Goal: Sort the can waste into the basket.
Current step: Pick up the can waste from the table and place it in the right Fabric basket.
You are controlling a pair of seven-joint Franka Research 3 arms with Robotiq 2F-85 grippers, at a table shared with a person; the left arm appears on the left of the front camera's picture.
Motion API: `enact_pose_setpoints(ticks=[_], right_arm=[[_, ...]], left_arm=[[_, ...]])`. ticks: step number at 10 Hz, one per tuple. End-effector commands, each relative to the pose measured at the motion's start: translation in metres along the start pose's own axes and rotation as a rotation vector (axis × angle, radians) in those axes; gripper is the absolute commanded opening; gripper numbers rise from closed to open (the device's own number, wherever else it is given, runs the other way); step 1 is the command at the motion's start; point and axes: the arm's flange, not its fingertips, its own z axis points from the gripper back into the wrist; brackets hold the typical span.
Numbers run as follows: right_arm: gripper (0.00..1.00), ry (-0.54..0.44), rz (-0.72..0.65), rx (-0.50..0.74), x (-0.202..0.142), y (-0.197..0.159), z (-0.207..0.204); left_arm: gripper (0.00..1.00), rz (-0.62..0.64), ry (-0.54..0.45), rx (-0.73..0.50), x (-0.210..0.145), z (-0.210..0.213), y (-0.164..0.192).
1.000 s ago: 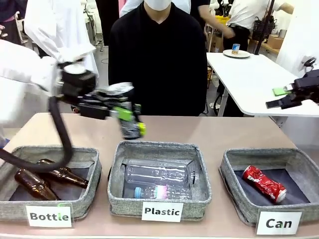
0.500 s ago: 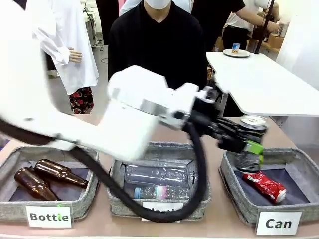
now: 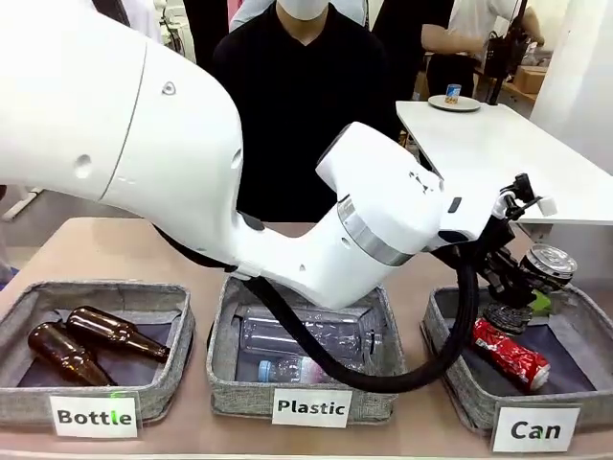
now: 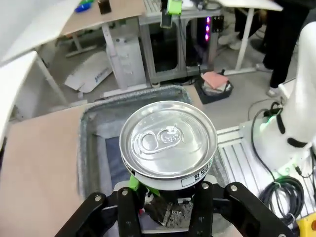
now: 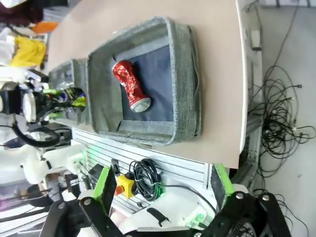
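1 black can (image 3: 533, 285) held over Can basket (image 3: 450, 369) by left jaws (image 3: 525, 287).

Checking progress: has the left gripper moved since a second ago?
Yes. The left gripper, shut on the black can, went from above the Plastic basket rightward to over the Can basket.

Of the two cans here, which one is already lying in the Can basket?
The crushed red can, on its side on the Can basket's dark lining. The black-patterned can with the silver top is above that basket, clamped in the left hand.
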Motion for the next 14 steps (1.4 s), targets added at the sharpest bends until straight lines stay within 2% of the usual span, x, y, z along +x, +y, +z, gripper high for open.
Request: enact_pose_setpoints(ticks=[1, 2, 3, 5, 6, 8, 12, 14], right_arm=[[1.00, 0.008, 0.002, -0.020, 0.010, 0.010, 0.005], [1.00, 0.008, 0.002, -0.020, 0.010, 0.010, 0.005], [1.00, 0.008, 0.002, -0.020, 0.010, 0.010, 0.005], [1.00, 0.008, 0.002, -0.020, 0.010, 0.010, 0.005], [1.00, 0.008, 0.002, -0.020, 0.010, 0.010, 0.005], [1.00, 0.008, 0.002, -0.020, 0.010, 0.010, 0.005], [1.00, 0.008, 0.002, -0.020, 0.010, 0.010, 0.005], [1.00, 0.008, 0.002, -0.020, 0.010, 0.010, 0.005]], left_arm=[[0.41, 0.003, -0.093, -0.002, 0.002, 0.018, -0.012], [0.41, 0.000, 0.000, 0.000, 0.000, 0.000, 0.000], [0.41, 0.002, 0.039, 0.000, -0.003, -0.005, -0.003], [0.41, -0.015, 0.053, -0.010, -0.004, -0.006, -0.004], [0.97, -0.018, 0.070, -0.020, -0.006, -0.004, -0.003], [1.00, -0.017, 0.049, -0.023, -0.008, 0.001, -0.004], [1.00, -0.023, 0.014, -0.037, -0.007, 0.009, -0.006], [1.00, -0.019, 0.028, -0.034, -0.007, 0.010, -0.007]])
